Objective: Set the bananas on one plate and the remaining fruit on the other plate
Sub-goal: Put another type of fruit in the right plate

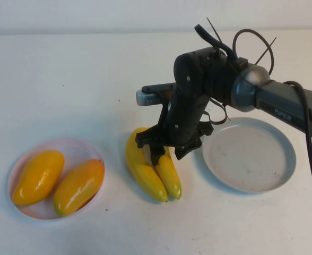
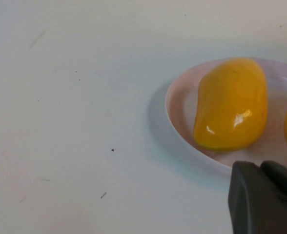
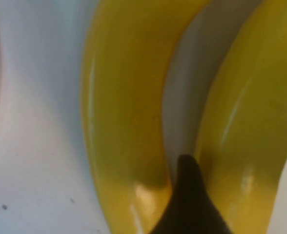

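Two bananas lie side by side on the table in the middle, the left one [image 1: 140, 169] and the right one [image 1: 170, 178]. My right gripper [image 1: 168, 153] is down over them and open. One finger [image 3: 188, 195] is in the gap between the bananas [image 3: 124, 122] and the other is outside the right banana [image 3: 246, 122]. Two orange-yellow fruits [image 1: 38, 177] [image 1: 79, 186] lie on the pink plate [image 1: 77, 150] at the left. The grey plate [image 1: 249, 154] at the right is bare. My left gripper [image 2: 263, 197] is out of the high view. It hovers shut beside the pink plate [image 2: 177, 105] and a fruit [image 2: 231, 105].
The right arm [image 1: 283, 101] reaches in from the right, above the grey plate's far side. The white table [image 1: 66, 79] stretches behind the plates and in front of them.
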`<state>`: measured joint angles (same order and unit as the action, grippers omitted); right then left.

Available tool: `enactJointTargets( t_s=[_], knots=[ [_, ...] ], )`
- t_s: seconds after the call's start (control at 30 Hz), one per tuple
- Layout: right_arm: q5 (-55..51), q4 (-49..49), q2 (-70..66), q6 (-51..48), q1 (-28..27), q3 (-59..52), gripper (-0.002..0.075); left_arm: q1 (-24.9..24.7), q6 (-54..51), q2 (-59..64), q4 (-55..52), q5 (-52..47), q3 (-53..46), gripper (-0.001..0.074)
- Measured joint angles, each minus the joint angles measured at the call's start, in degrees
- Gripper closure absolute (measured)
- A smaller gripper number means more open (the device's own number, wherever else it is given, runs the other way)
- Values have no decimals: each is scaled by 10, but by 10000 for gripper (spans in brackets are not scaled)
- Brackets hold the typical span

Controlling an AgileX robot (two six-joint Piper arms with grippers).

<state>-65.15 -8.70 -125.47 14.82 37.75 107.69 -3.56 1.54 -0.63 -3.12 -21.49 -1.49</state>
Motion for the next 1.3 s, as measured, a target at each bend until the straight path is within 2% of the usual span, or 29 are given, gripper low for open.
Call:
enactJointTargets(
  t_s=[0.33, 0.5, 0.7, 0.8, 0.93, 1.1, 1.3],
  knots=[
    [2, 0, -20, 0, 5, 1, 313, 0, 0, 0, 0, 0, 0, 733],
    [3, 3, -21, 0, 7, 1, 428, 0, 0, 0, 0, 0, 0, 733],
    [0, 8, -9, 0, 7, -2, 427, 0, 0, 0, 0, 0, 0, 733],
    [21, 13, 37, 0, 3, -40, 427, 0, 0, 0, 0, 0, 0, 733],
    [87, 31, 161, 0, -31, -171, 427, 0, 0, 0, 0, 0, 0, 733],
    [126, 50, 271, 13, -106, -312, 427, 0, 0, 0, 0, 0, 0, 733],
    [130, 58, 276, 15, -165, -362, 427, 0, 0, 0, 0, 0, 0, 733]
  ],
)
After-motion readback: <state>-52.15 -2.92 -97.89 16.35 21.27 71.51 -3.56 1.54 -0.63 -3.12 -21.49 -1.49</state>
